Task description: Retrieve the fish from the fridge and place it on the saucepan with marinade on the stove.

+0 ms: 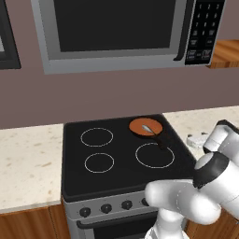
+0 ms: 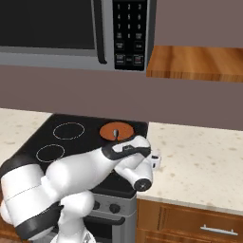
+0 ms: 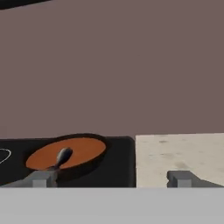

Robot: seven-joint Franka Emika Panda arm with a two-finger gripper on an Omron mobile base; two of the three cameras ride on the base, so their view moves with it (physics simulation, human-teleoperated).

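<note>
A mauve kitchen wall backs one microwave [image 1: 116, 32] at the frame's top and a pale bench [image 2: 199, 161] at right. One stove [image 1: 116, 158] fills the centre, with four ring burners. One saucepan [image 1: 145, 126] sits on the upper-right burner, one fish [image 1: 147, 128] lying inside, apparently delivered. The hand [image 3: 111, 178], low in the hand view, is spread and empty, likely retreating.

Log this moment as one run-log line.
fish: lying in saucepan | saucepan: on stove, back right burner | end effector: open, empty, low beside the pan
</note>
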